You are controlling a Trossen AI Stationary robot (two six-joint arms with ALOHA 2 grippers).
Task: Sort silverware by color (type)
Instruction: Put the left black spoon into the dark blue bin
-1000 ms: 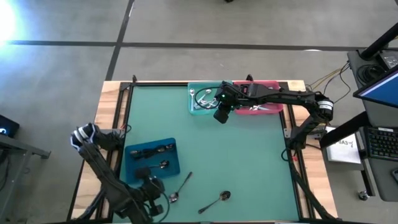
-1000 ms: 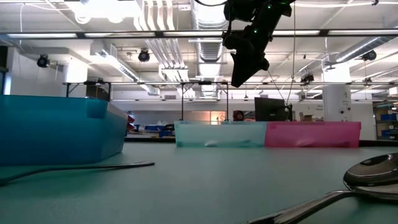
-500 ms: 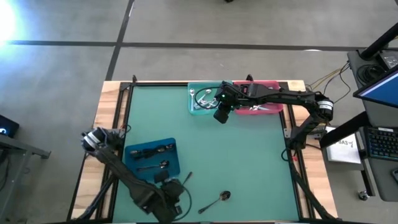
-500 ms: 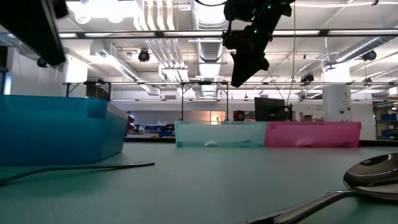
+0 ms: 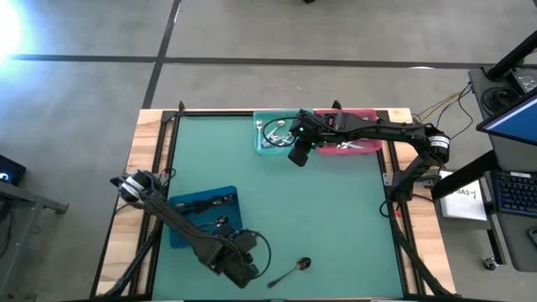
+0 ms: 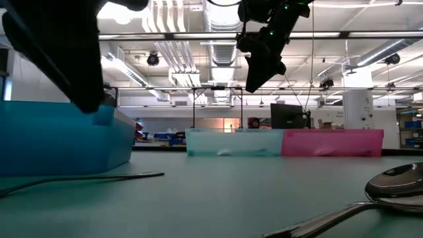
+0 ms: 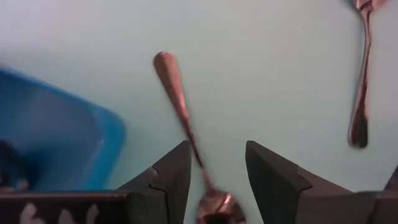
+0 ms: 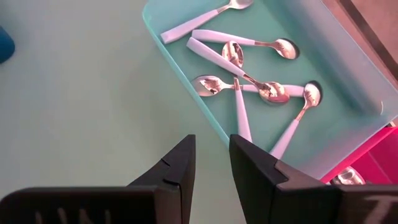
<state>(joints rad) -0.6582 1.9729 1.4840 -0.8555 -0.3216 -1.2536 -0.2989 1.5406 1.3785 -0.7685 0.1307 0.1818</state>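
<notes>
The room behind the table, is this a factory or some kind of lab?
Most likely a robotics lab or workshop. The ceiling shows bare pipes and ducts, benches with a monitor stand at the back, and a desk with a keyboard sits beside the green table.

A blue bin (image 5: 178, 220) sits near the green table's (image 5: 336, 210) front left. A teal bin (image 5: 270, 145) and a pink bin (image 5: 366, 144) stand touching at the far edge.

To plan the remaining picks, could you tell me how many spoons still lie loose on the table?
2: one spoon beside the blue bin, beneath the left gripper; another spoon lies farther right. Others may be hidden.
</notes>
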